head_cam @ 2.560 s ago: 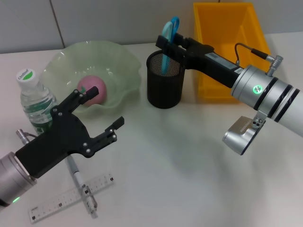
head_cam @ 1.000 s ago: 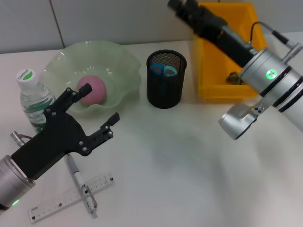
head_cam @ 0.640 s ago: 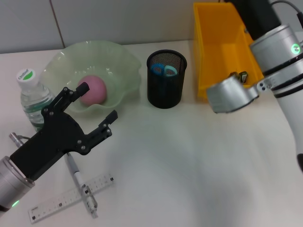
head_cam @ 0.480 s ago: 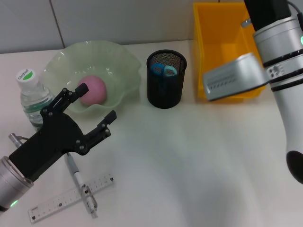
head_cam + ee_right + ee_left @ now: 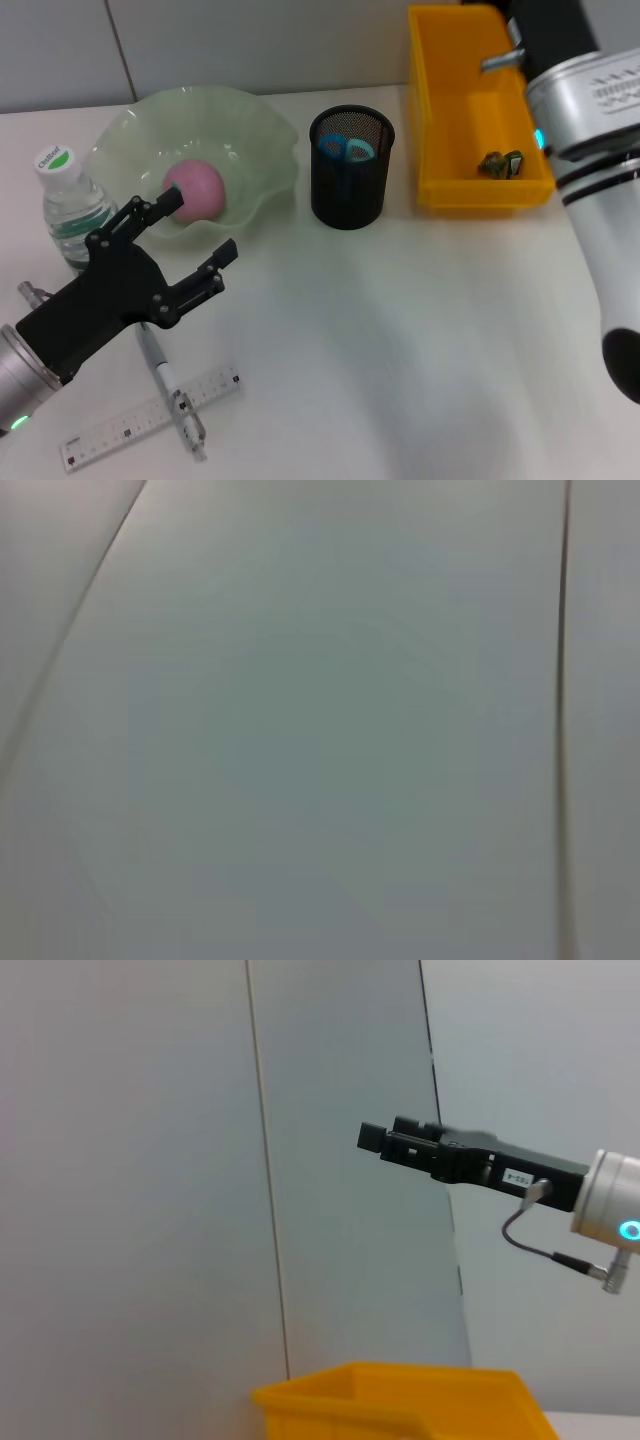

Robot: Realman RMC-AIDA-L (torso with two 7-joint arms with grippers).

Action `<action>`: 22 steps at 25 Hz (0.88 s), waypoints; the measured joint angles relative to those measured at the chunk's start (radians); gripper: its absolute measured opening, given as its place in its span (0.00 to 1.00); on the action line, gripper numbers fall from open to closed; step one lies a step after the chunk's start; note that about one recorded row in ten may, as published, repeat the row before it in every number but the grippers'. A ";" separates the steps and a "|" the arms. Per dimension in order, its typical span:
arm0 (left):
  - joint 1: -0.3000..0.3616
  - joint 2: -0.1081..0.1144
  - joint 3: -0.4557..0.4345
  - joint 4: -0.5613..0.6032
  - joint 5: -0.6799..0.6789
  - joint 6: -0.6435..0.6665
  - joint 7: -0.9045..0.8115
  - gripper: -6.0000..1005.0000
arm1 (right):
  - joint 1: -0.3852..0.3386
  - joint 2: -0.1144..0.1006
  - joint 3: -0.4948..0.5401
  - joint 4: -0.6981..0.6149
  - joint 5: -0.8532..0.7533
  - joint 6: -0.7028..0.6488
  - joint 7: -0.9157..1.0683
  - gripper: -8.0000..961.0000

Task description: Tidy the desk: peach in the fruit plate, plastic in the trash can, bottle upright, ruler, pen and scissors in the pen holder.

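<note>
— Head view first: what lies on the desk?
— On the left, the left gripper (image 5: 196, 232) hovers with its fingers spread apart and nothing between them, just in front of the fruit plate (image 5: 255, 130), where the peach (image 5: 200, 190) lies. The bottle (image 5: 68, 210) stands upright beside it. Below the gripper, the pen (image 5: 170, 385) lies across the ruler (image 5: 150, 419) on the desk.
— And the scissors?
— Their blue handles (image 5: 340, 148) show inside the black mesh pen holder (image 5: 349, 190). To its right stands the yellow trash can (image 5: 480, 190) with a crumpled bit of plastic (image 5: 500, 163) in it. The right arm rises at the right edge; its fingers are out of the picture.
— Left wrist view?
— The right gripper (image 5: 372, 1140) is held high against the wall, above the yellow rim of the trash can; I cannot tell whether its fingers are parted.
— Right wrist view?
— Only bare wall panels.
</note>
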State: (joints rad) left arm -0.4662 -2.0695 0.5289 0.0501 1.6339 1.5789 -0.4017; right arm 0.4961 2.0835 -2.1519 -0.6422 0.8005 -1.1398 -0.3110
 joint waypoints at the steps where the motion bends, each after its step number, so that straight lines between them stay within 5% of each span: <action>1: 0.002 0.000 0.004 0.010 0.000 -0.001 -0.019 0.81 | -0.010 -0.003 0.000 0.000 -0.053 0.025 0.138 0.79; 3: 0.011 0.003 0.017 0.041 0.001 0.002 -0.104 0.81 | -0.029 -0.014 0.017 0.022 -0.256 0.049 0.493 0.79; 5: 0.015 0.004 0.020 0.053 0.001 0.004 -0.133 0.81 | -0.035 -0.019 0.032 0.038 -0.346 0.046 0.620 0.79; 6: 0.021 0.004 0.027 0.079 0.001 0.006 -0.190 0.81 | -0.043 -0.031 0.083 0.073 -0.546 0.021 0.830 0.79; 12: 0.016 0.006 0.043 0.125 0.002 0.000 -0.307 0.81 | -0.055 -0.070 0.287 0.190 -1.024 -0.124 1.218 0.79; 13: 0.016 0.006 0.051 0.141 0.002 -0.004 -0.335 0.81 | -0.043 -0.095 0.358 0.263 -1.177 -0.195 1.315 0.79; 18: 0.031 0.004 0.097 0.181 0.009 0.001 -0.382 0.81 | -0.023 -0.143 0.391 0.366 -1.377 -0.278 1.355 0.79; 22: 0.033 0.004 0.149 0.211 0.015 0.001 -0.449 0.81 | -0.032 -0.161 0.394 0.417 -1.463 -0.304 1.361 0.79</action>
State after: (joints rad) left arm -0.4336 -2.0651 0.6779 0.2608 1.6488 1.5796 -0.8510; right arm 0.4645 1.9225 -1.7577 -0.2257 -0.6622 -1.4442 1.0497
